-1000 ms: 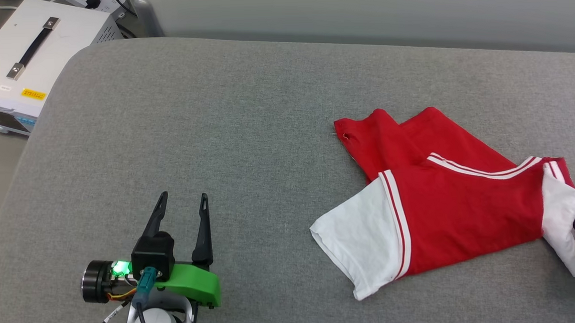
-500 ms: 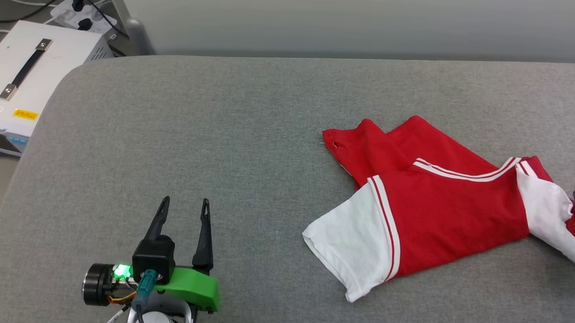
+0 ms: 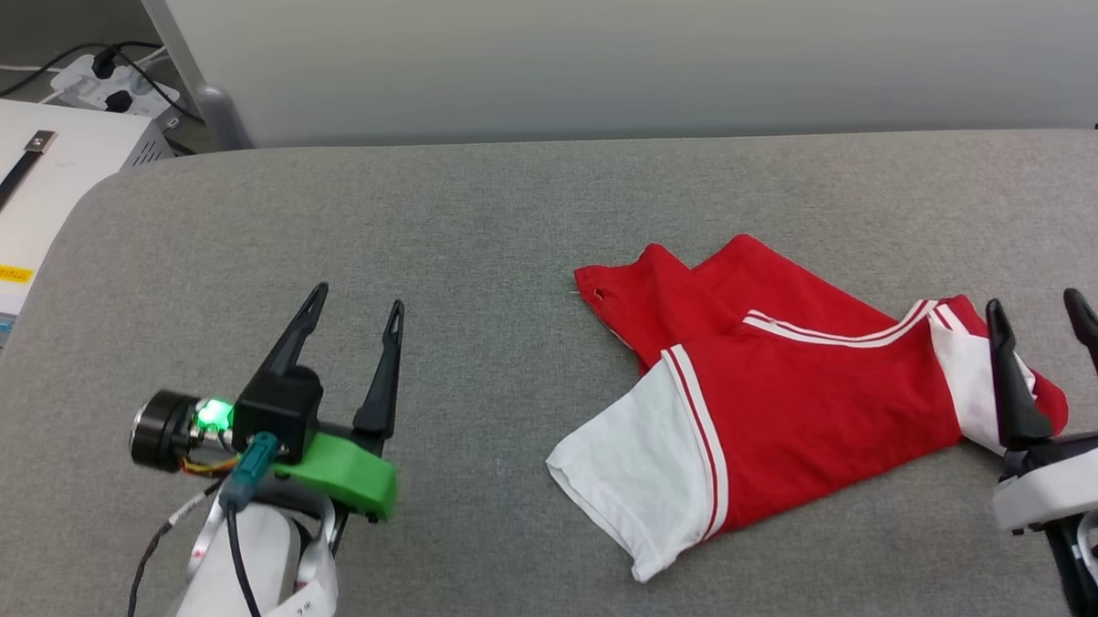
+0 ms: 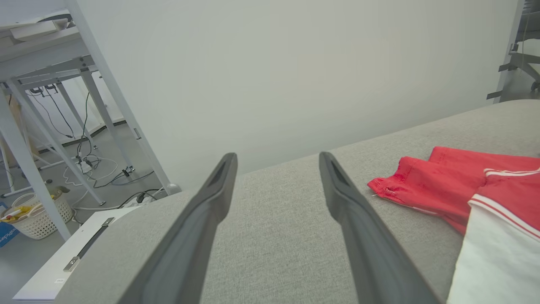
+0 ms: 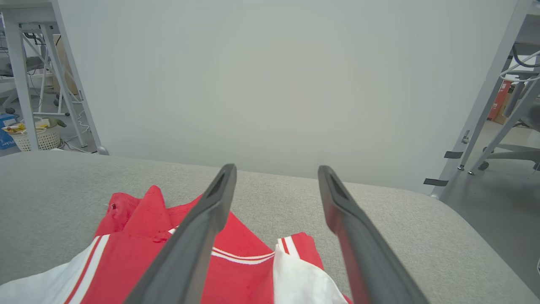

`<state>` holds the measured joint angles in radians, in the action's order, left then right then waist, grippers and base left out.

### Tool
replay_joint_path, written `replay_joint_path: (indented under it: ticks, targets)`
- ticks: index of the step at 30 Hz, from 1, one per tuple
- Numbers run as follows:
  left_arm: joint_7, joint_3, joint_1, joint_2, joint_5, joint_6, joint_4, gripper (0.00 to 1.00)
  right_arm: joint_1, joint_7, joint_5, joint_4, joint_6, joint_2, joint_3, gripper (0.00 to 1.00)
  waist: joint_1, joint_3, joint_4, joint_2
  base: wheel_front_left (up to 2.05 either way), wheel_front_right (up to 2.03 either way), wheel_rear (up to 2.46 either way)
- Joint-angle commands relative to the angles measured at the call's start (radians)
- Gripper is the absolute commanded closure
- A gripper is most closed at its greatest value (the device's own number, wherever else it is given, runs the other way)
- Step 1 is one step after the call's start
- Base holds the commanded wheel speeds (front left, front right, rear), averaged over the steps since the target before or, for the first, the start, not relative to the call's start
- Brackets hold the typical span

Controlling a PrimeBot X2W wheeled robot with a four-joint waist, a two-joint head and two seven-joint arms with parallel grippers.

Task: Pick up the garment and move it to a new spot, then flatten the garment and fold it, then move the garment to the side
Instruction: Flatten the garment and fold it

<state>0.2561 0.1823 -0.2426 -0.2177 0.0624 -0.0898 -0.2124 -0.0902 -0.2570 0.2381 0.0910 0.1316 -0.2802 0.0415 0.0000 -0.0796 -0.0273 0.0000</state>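
Fingers (image 3: 1008, 375) (tapered, right arm's) spread over rumpled garment (image 3: 790, 410), seemingly soft knit.

The head camera looks steeply down on the grey cushion (image 3: 473, 220); both wrist cameras sit low and close above it, facing the pale wall (image 4: 295, 63) — all share the red shirt (image 3: 808, 400).

Part of the white sleeve of the garment (image 3: 808, 409) lies hidden behind the right pincer (image 3: 1033, 300), seemingly bunched.

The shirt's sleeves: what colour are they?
The sleeves are white, with red-and-white striped trim where they meet the red shirt; clearest in the head view.
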Motion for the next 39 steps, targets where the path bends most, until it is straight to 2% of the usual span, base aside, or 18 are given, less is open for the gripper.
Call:
replay_joint_path:
  ticks: [1,6,12,16,19,23,27,34,39]
  targets:
    - [0.006,0.011,-0.042,-0.013,0.011,-0.014,-0.012,0.0,0.025,-0.004,-0.021,-0.031,-0.001,0.019,0.001,0.0,0.0,-0.002,0.002,0.0,0.0,0.0,0.0]
    - [-0.042,0.103,-0.176,-0.068,0.07,-0.039,-0.064,0.0,0.095,-0.005,-0.072,-0.103,-0.001,0.089,-0.024,0.0,0.0,-0.01,0.01,0.0,0.0,0.0,0.0]
    - [-0.23,0.396,-0.374,-0.184,0.324,-0.04,-0.065,0.0,0.12,-0.005,-0.087,-0.101,-0.001,0.113,-0.052,0.0,0.0,-0.027,0.024,0.0,0.0,0.0,0.0]
    - [-0.391,0.566,-0.484,-0.236,0.518,-0.041,-0.054,0.0,0.108,-0.005,-0.092,-0.094,-0.001,0.113,-0.063,0.0,0.0,-0.038,0.036,0.0,0.0,0.0,0.0]
    - [-0.538,0.683,-0.543,-0.254,0.675,-0.041,-0.058,0.0,0.097,-0.005,-0.095,-0.088,-0.001,0.112,-0.072,0.0,0.0,-0.045,0.046,0.0,0.0,0.0,0.0]
    - [-0.703,0.804,-0.598,-0.268,0.84,-0.041,-0.069,0.0,0.085,-0.005,-0.104,-0.083,-0.001,0.111,-0.077,0.0,0.0,-0.053,0.059,0.0,0.0,0.0,0.0]
    - [-0.788,0.89,-0.628,-0.262,0.941,-0.041,-0.11,0.0,0.077,-0.005,-0.111,-0.081,-0.001,0.114,-0.082,0.0,0.0,-0.065,0.072,0.0,0.0,0.0,0.0]
    - [-0.825,1.012,-0.634,-0.229,1.021,-0.041,-0.205,0.0,0.049,-0.005,-0.117,-0.073,-0.001,0.117,-0.093,0.0,0.0,-0.099,0.1,0.0,0.0,0.0,0.0]
    - [-0.801,1.067,-0.628,-0.205,1.019,-0.041,-0.266,0.0,0.025,-0.005,-0.123,-0.069,-0.001,0.122,-0.097,0.0,0.0,-0.13,0.118,0.0,0.0,0.0,0.0]
